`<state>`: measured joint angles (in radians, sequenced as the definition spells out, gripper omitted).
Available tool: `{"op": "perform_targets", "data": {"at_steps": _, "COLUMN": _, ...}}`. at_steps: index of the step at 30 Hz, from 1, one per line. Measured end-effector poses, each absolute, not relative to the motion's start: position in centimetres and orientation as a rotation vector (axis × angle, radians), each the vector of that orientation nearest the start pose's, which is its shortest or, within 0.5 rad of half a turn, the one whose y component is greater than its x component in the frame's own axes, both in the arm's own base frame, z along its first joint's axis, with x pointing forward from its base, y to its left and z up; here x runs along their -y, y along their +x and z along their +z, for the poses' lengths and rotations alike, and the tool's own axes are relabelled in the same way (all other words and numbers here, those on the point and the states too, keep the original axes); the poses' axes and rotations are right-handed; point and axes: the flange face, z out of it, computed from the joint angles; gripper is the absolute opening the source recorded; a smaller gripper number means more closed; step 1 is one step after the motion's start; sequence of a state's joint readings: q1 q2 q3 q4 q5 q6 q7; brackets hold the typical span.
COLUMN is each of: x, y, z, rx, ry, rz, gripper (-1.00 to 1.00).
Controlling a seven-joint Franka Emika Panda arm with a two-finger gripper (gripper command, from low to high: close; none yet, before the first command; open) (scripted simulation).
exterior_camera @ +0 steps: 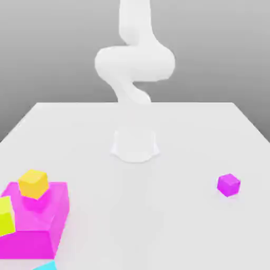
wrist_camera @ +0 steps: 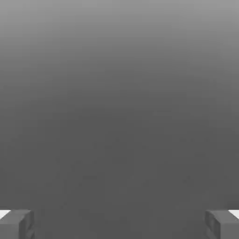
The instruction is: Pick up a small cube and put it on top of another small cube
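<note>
Listing from the piece to be moved: one small cyan cube [exterior_camera: 46,267], plain, seen in part at the near side of the big magenta block [exterior_camera: 32,244], close to its front face toward the exterior view's right; whether the two touch cannot be told. Nothing grips it, so its pick-up is still to be made. One small orange-yellow cube [exterior_camera: 34,184], the intended support, apparently set on the far part of the block's top, a corner turned forward; its upper face looks free, as a stack would need. That raised seat would presumably call for a higher lift and a careful, level release. One yellow-green cube [exterior_camera: 6,217], at the block's near edge toward the exterior view's left, resting or leaning, which cannot be told; a low approach might knock it. One pair of fingers [wrist_camera: 23,225], wide apart with nothing between them, a spread that would suit going down around a small cube. One white arm [exterior_camera: 135,63], standing beyond the block. One small purple cube [exterior_camera: 229,185], well apart from the block toward the exterior view's right, likely no hindrance. One pale counter [exterior_camera: 142,227], bearing the block.
</note>
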<state>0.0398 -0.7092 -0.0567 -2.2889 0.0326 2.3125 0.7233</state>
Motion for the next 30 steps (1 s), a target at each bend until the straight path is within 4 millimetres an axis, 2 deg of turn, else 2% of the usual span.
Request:
{"op": "perform_targets", "data": {"at_steps": 4, "x": 3.3, "y": 42.9, "z": 63.4, "rx": -0.911, "ry": -2.555, "rz": -0.767, "gripper": 0.0}}
{"op": "perform_targets", "data": {"at_steps": 8, "x": 5.0, "y": 47.0, "z": 57.9, "rx": -0.849, "ry": -2.613, "rz": -0.628, "gripper": 0.0}}
{"op": "perform_targets", "data": {"at_steps": 15, "x": 7.6, "y": 52.2, "z": 47.1, "rx": -0.754, "ry": -2.708, "rz": -0.421, "gripper": 0.0}}
{"op": "perform_targets", "data": {"at_steps": 22, "x": 10.6, "y": 54.7, "z": 36.2, "rx": -0.67, "ry": -2.816, "rz": -0.255, "gripper": 0.0}}
{"op": "perform_targets", "data": {"at_steps": 30, "x": 14.5, "y": 54.8, "z": 25.2, "rx": -0.55, "ry": -2.976, "rz": -0.098, "gripper": 0.0}}
